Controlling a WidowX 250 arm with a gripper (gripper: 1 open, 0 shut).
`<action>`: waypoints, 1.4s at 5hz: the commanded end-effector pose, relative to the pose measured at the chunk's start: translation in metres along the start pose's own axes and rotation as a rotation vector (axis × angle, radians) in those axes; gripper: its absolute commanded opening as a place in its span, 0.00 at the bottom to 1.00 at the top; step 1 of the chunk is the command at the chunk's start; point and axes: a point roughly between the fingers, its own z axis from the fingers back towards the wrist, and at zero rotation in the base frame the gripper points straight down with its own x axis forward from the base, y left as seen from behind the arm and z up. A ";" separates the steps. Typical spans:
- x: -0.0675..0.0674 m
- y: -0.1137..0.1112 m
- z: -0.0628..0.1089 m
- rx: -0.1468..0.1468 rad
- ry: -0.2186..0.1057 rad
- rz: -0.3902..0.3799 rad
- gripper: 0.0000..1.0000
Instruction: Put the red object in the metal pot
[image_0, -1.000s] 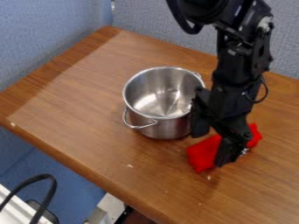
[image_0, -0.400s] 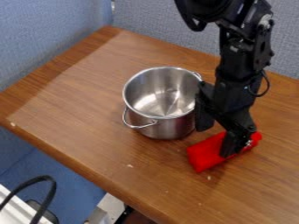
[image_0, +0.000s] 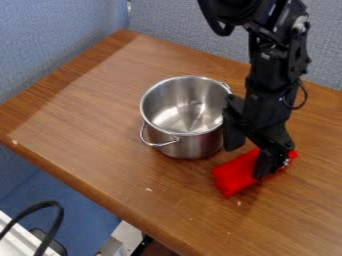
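— Wood, brown and smooth with a visible grain: that is the worktop (image_0: 80, 100), and a blue fabric wall (image_0: 54, 30) stands behind it. What else do you see in the one camera view?

— A black cable (image_0: 34, 225) loops below the near edge. The black arm comes down from the top right, and its hand (image_0: 263, 160) points straight down over the red object (image_0: 241, 174), hiding much of it.

— Is the hand gripping?

— No. Its fingers stand spread as wide as they go, either side of the block, and I cannot tell whether they touch it.

— Where does the block lie?

— Flat on the worktop well in from the front edge, in the right part of the view, just beside the metal pot (image_0: 187, 118), on its right. The long axis runs diagonally, from lower left up toward the right edge.

— Surfaces?

— The block is matte, flat and rectangular. The pot is shiny steel, cylindrical, upright, with a rolled rim, a mirror-like inside, and a thin wire handle hanging down its front.
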 end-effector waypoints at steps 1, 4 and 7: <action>0.010 0.009 0.005 0.004 -0.031 -0.015 1.00; 0.006 0.007 0.011 0.003 -0.041 -0.080 0.00; 0.005 0.025 0.011 -0.002 -0.079 -0.172 0.00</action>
